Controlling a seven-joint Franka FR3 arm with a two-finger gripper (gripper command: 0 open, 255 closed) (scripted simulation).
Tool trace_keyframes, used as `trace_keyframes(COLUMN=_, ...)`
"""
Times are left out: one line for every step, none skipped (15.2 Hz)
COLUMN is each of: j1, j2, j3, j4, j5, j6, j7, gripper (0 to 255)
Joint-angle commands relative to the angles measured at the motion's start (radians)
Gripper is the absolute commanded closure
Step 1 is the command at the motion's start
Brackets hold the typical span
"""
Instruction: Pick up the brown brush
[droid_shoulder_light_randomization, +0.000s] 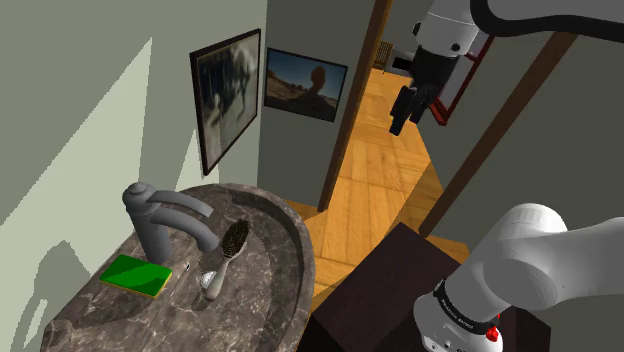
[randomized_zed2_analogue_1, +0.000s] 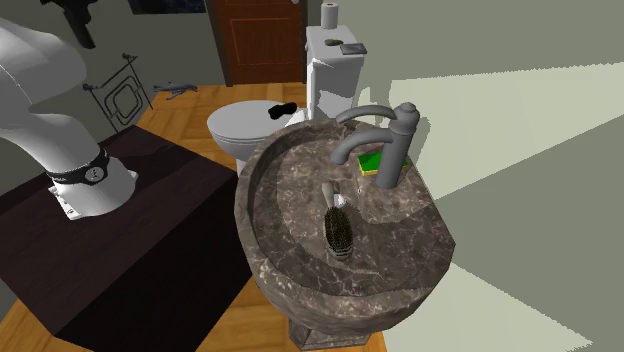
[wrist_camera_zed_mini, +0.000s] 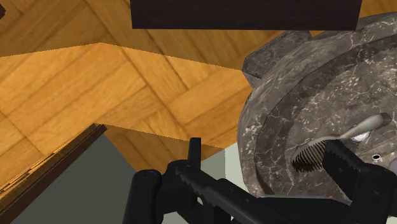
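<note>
The brush (droid_shoulder_light_randomization: 232, 245) has a dark oval bristle head and a pale grey handle. It lies inside the dark marble sink basin (droid_shoulder_light_randomization: 285, 235), handle toward the drain. It also shows in the second exterior view as the brush (randomized_zed2_analogue_1: 338, 228), and in the wrist view as the brush (wrist_camera_zed_mini: 310, 157), just beside the right finger (wrist_camera_zed_mini: 343, 162). My black gripper (droid_shoulder_light_randomization: 405, 110) hangs high over the wooden floor, well off to the shoulder view's right of the sink. The gripper (wrist_camera_zed_mini: 264, 149) is open and holds nothing.
A grey faucet (droid_shoulder_light_randomization: 160, 220) arches over the basin, with a green block (droid_shoulder_light_randomization: 136, 274) on the rim beside it. A white toilet (randomized_zed2_analogue_1: 255, 128) stands behind the sink (randomized_zed2_analogue_1: 400, 235). The dark stand (randomized_zed2_analogue_1: 150, 215) sits beside it. Two pictures (droid_shoulder_light_randomization: 225, 90) hang on the wall.
</note>
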Motion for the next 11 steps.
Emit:
trace_keyframes(j1=0.000, j2=0.000, j3=0.000, j4=0.000, j5=0.000, j6=0.000, j7=0.000, gripper=0)
trace_keyframes(j1=0.001, j2=0.003, j3=0.015, j4=-0.024, j5=0.013, j6=0.025, j7=0.029, gripper=0)
trace_keyframes(j1=0.002, j2=0.008, j3=0.029, j4=-0.047, j5=0.026, j6=0.050, j7=0.058, gripper=0)
trace_keyframes(j1=0.003, j2=0.014, j3=0.044, j4=-0.069, j5=0.040, j6=0.075, j7=0.087, gripper=0)
trace_keyframes(j1=0.004, j2=0.022, j3=0.060, j4=-0.089, j5=0.053, j6=0.102, j7=0.115, gripper=0)
trace_keyframes(j1=0.006, j2=0.031, j3=0.075, j4=-0.108, j5=0.067, j6=0.129, j7=0.144, gripper=0)
trace_keyframes(j1=0.007, j2=0.043, j3=0.091, j4=-0.125, j5=0.080, j6=0.157, j7=0.172, gripper=0)
trace_keyframes(j1=0.009, j2=0.056, j3=0.107, j4=-0.141, j5=0.094, j6=0.185, j7=0.200, gripper=0)
trace_keyframes(j1=0.011, j2=0.071, j3=0.123, j4=-0.156, j5=0.107, j6=0.214, j7=0.228, gripper=0)
trace_keyframes(j1=0.013, j2=0.088, j3=0.139, j4=-0.169, j5=0.119, j6=0.243, j7=0.256, gripper=0)
trace_keyframes(j1=0.015, j2=0.107, j3=0.155, j4=-0.181, j5=0.132, j6=0.273, j7=0.284, gripper=0)
